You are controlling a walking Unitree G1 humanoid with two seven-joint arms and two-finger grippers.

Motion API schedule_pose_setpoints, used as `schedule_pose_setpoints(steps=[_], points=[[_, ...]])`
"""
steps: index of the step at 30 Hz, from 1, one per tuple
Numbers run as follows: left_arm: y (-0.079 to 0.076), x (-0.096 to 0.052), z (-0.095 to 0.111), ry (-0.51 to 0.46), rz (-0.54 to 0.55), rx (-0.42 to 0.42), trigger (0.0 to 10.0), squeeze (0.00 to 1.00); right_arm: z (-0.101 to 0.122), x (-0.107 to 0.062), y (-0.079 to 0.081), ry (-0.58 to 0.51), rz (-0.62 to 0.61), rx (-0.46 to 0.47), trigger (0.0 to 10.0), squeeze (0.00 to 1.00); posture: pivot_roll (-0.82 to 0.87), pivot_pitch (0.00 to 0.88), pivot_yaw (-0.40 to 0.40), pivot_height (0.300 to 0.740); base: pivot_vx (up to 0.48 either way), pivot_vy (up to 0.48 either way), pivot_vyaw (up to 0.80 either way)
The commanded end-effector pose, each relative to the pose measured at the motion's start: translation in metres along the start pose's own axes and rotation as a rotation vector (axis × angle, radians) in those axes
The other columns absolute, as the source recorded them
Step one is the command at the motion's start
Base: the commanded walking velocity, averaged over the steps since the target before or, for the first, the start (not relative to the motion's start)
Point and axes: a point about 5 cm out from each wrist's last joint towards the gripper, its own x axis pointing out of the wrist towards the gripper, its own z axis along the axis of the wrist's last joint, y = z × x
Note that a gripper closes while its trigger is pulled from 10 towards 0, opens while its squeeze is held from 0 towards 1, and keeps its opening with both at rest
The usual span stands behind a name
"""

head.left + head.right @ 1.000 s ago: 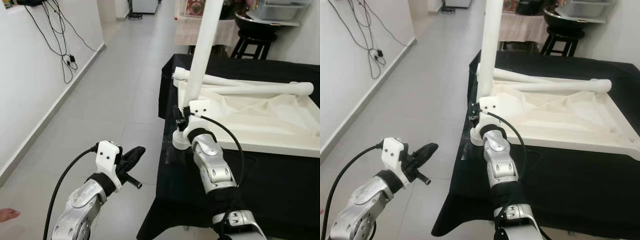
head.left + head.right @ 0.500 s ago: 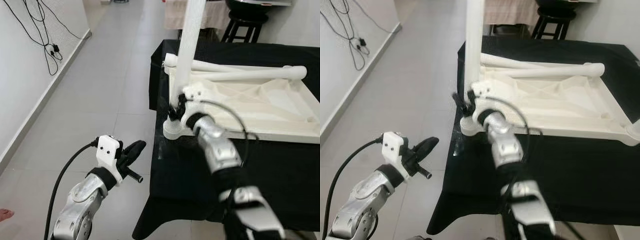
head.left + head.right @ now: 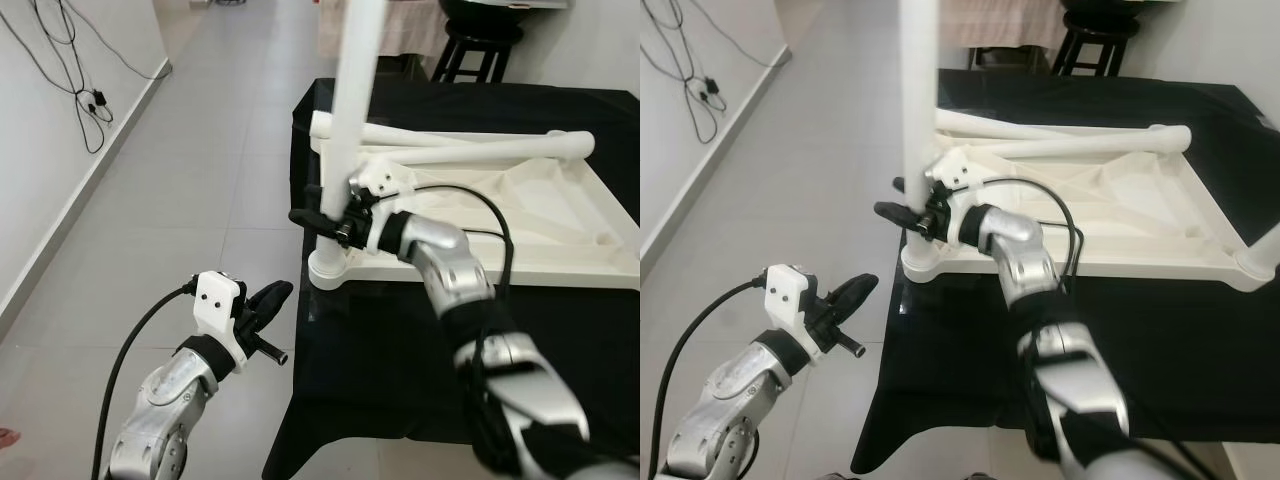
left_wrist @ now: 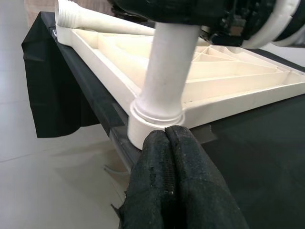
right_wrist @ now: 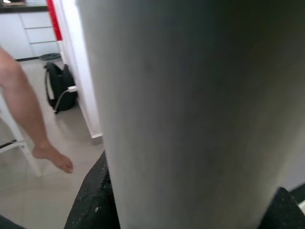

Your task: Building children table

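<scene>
Standing upright in the corner socket of the upturned white tabletop [image 3: 520,215], a white leg [image 3: 345,130] is pinched by the right end effector [image 3: 318,222] near the black-draped surface's [image 3: 400,330] edge. Two loose legs [image 3: 470,152] lie across the tabletop's far side. Over open grey floor [image 3: 200,200], the left end effector [image 3: 270,300] hovers, fingers pressed together. A black stool [image 3: 470,55] stands beyond.

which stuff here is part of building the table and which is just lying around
Part of the job:
- upright table leg, gripped by the right end effector
- upturned tabletop
- two loose legs lying on it

Just lying about:
- black stool
- wall cables
- left end effector, idle
</scene>
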Motion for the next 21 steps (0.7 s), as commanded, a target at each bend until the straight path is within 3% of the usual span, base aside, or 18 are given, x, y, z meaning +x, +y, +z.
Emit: schedule_pose_setpoints(steps=[1, 9, 11, 12, 13, 14, 15, 17, 18, 19, 20, 21], points=[[-0.001, -0.002, -0.003, 0.015, 0.006, -0.004, 10.0, 0.0, -0.006, 0.004, 0.003, 0.02, 0.045, 0.022, 0.0, 0.0, 0.07, 0.107, -0.067, 0.74, 0.0, 0.0, 0.0], [-0.001, -0.002, -0.003, 0.012, 0.006, -0.009, 10.0, 0.0, -0.017, -0.008, -0.005, 0.05, -0.044, -0.005, 0.0, 0.0, 0.07, 0.108, -0.068, 0.74, 0.0, 0.0, 0.0], [-0.001, -0.002, -0.002, 0.012, 0.006, -0.011, 10.0, 0.0, -0.028, -0.018, -0.011, 0.102, -0.182, -0.005, 0.0, 0.0, 0.06, 0.11, -0.065, 0.74, 0.0, 0.0, 0.0], [-0.001, -0.002, -0.002, 0.012, 0.006, -0.011, 10.0, 0.0, -0.028, -0.018, -0.011, 0.102, -0.182, -0.005, 0.0, 0.0, 0.06, 0.11, -0.065, 0.74, 0.0, 0.0, 0.0], [0.0, -0.002, -0.002, 0.012, 0.006, -0.01, 10.0, 0.0, -0.038, -0.026, -0.015, 0.145, -0.32, 0.008, 0.0, 0.0, 0.06, 0.11, -0.065, 0.74, 0.0, 0.0, 0.0], [0.0, -0.002, -0.002, 0.012, 0.007, -0.01, 10.0, 0.0, -0.051, -0.037, -0.021, 0.179, -0.619, 0.075, 0.0, 0.0, 0.05, 0.11, -0.063, 0.74, 0.0, 0.0, 0.0], [0.001, -0.003, -0.002, 0.012, 0.007, -0.01, 10.0, 0.0, -0.061, -0.047, -0.023, 0.212, -0.825, 0.125, 0.0, 0.0, 0.05, 0.11, -0.063, 0.74, 0.0, 0.0, 0.0], [0.001, -0.003, -0.002, 0.012, 0.007, -0.01, 10.0, 0.0, -0.061, -0.047, -0.023, 0.212, -0.825, 0.125, 0.0, 0.0, 0.05, 0.11, -0.063, 0.74, 0.0, 0.0, 0.0], [0.001, -0.003, -0.002, 0.012, 0.007, -0.01, 10.0, 0.0, -0.069, -0.052, -0.01, 0.195, -0.939, 0.193, 0.0, 0.0, 0.06, 0.12, -0.061, 0.74, 0.0, 0.0, 0.0], [0.002, -0.002, -0.002, 0.013, 0.007, -0.009, 10.0, 0.0, -0.072, -0.047, 0.007, 0.176, -0.968, 0.219, 0.0, 0.0, 0.05, 0.11, -0.051, 0.74, 0.0, 0.0, 0.0], [0.002, -0.002, -0.002, 0.013, 0.007, -0.009, 10.0, 0.0, -0.072, -0.047, 0.007, 0.176, -0.968, 0.219, 0.0, 0.0, 0.05, 0.11, -0.051, 0.74, 0.0, 0.0, 0.0], [0.002, -0.002, -0.002, 0.014, 0.006, -0.008, 10.0, 0.0, -0.071, -0.042, 0.019, 0.154, -0.955, 0.228, 0.0, 0.0, 0.05, 0.11, -0.051, 0.74, 0.0, 0.0, 0.0]])
